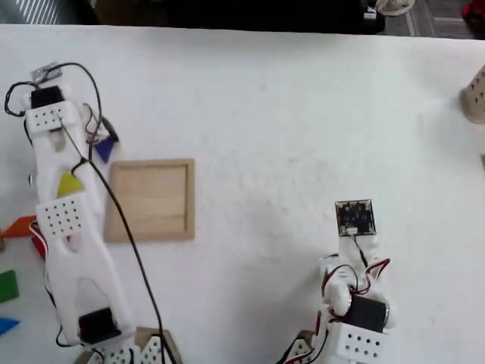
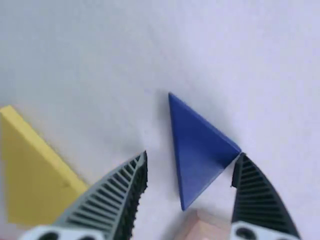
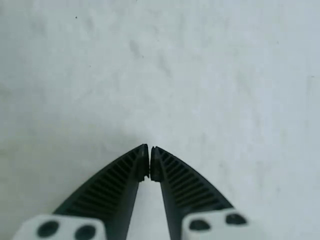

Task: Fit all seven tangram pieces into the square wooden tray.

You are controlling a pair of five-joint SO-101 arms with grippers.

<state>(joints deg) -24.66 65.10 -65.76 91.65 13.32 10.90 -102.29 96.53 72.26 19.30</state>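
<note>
The wooden tray [image 1: 190, 199] is sitting empty at the left of the frame; no piece is in yet. The left tool [image 2: 191, 156] is hanging wide open around the blue triangle [image 2: 200, 145], near the tray's upper left corner. The right tool [image 3: 150, 162] is pinching shut on nothing.

tray [image 1: 190, 201]: pale matt wood | blue triangle [image 2: 200, 145]: smooth matt | table [image 1: 303, 114]: matt, faintly textured
</note>
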